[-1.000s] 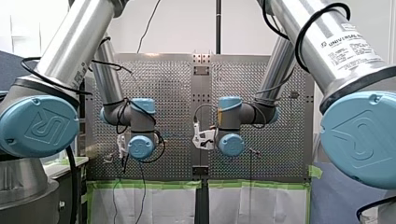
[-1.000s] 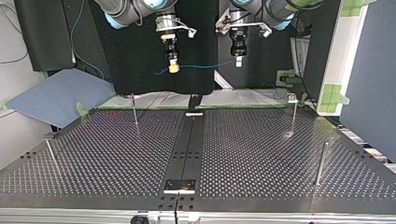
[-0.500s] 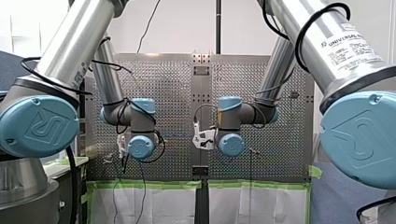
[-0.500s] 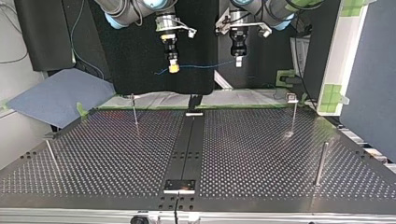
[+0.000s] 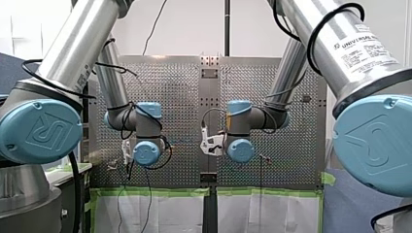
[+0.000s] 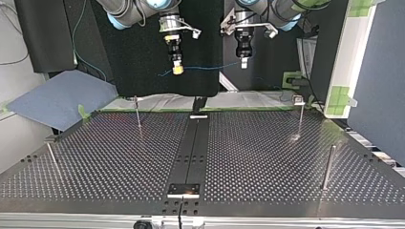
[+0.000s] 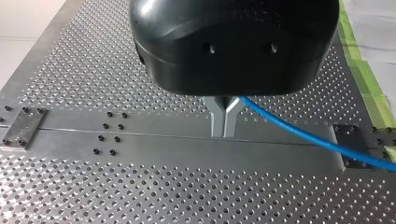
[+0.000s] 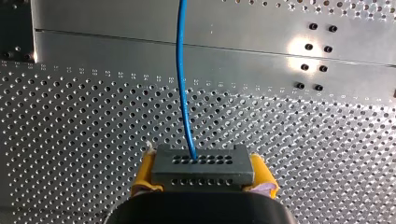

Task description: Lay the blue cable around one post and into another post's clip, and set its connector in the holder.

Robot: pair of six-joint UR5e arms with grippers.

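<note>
In the top view the blue cable (image 6: 205,67) hangs stretched between both grippers, high above the far edge of the perforated table (image 6: 267,157). My right gripper (image 6: 177,70) is at that view's left, my left gripper (image 6: 244,64) to its right. The right wrist view shows my right gripper (image 8: 203,181) with its yellow pads (image 8: 145,172) shut on the dark grey connector (image 8: 203,169); the cable (image 8: 180,70) runs straight ahead from it. In the left wrist view my left gripper (image 7: 224,131) has its metal fingers shut on the cable (image 7: 299,127), which trails off to one side.
Thin posts stand on the table in the top view: one at far left (image 6: 137,112), one at far right with a clip on top (image 6: 299,114), one at near right (image 6: 328,167), one at near left (image 6: 51,158). A small plate (image 6: 183,190) sits on the dark centre strip.
</note>
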